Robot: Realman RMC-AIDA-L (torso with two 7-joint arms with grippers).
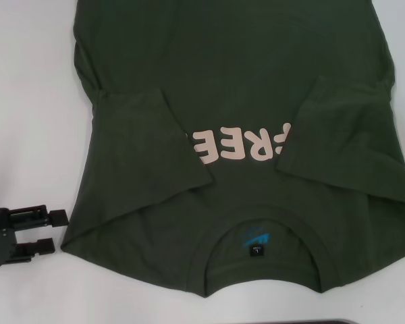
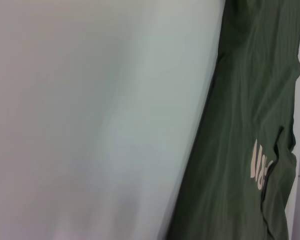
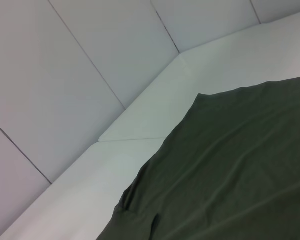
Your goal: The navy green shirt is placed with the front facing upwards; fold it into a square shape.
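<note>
Spread flat across the white table (image 1: 27, 101), collar toward the robot, chest letters upside down from the head camera: the navy green shirt (image 1: 243, 88), both sleeves already turned in over the chest. Long axis running away from the robot, collar near, hem out of frame at the far end. Just left of the near-left shoulder corner and clear of the cloth, resting low by the table edge: the left gripper (image 1: 50, 231), fingers apart, holding nothing. Clearly the closer arm for that corner. Out of sight altogether: the right gripper.
</note>
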